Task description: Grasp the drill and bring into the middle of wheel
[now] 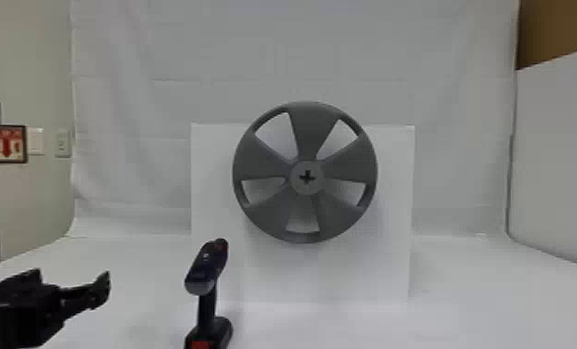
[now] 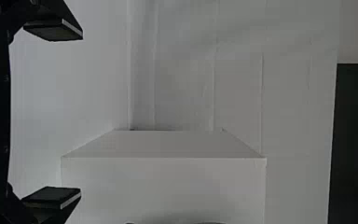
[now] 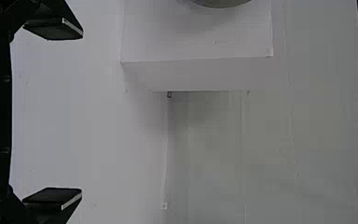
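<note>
From where I stand, the drill (image 1: 207, 271) is upright on a pale table (image 1: 477, 301), its handle rising from a black foot with red on it, that foot partly cut off by the head view's bottom edge. Its dark top slants, one rounded grey end nearer the robot and a touch of red at the farther end. Beyond it and over to the robot's right, the grey wheel (image 1: 308, 130) sits upright against the front of a white box (image 1: 213, 185), five broad spokes running in to a round hub (image 1: 307, 177) with a dark cross-shaped opening in the middle. The drill is well apart from that hub. The left gripper (image 1: 69, 279) comes in at the robot's left, beside the drill but apart from it. In the left wrist view its two black fingers are spread wide, with nothing between them — simply open air. The right gripper (image 3: 53, 114) is the same in its own wrist view: fingers well parted, holding nothing, with part of the white box ahead of it. A white sheet (image 1: 273, 60) hangs behind everything. Off to the left there's a red-and-white sign (image 1: 6, 144) on the wall, with light switch plates (image 1: 63, 144) beside it — and a brown panel (image 1: 556, 32) fills the upper right corner.
</note>
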Robot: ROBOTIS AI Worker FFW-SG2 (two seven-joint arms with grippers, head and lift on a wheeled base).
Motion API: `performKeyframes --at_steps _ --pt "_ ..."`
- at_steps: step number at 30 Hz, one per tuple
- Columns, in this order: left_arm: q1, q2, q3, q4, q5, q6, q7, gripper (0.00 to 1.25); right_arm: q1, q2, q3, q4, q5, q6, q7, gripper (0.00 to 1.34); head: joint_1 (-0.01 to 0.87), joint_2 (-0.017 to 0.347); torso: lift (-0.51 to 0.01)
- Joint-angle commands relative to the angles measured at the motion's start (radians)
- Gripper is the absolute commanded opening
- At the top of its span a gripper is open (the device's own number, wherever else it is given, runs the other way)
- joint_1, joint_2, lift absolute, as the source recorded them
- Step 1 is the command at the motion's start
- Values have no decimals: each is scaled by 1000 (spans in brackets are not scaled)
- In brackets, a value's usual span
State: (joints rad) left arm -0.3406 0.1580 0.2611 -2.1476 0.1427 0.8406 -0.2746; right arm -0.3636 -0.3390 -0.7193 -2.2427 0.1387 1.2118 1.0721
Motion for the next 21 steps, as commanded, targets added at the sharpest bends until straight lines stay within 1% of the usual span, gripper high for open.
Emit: performKeyframes --at_steps 1,21 --pt "0 0 -3 -3 -11 0 0 1141 0 0 3 2 1 0 0 1226 54 31 -403" --pt "-1 0 -5 -5 -18 0 2 1146 2 6 -2 2 10 0 0 1226 54 31 -403"
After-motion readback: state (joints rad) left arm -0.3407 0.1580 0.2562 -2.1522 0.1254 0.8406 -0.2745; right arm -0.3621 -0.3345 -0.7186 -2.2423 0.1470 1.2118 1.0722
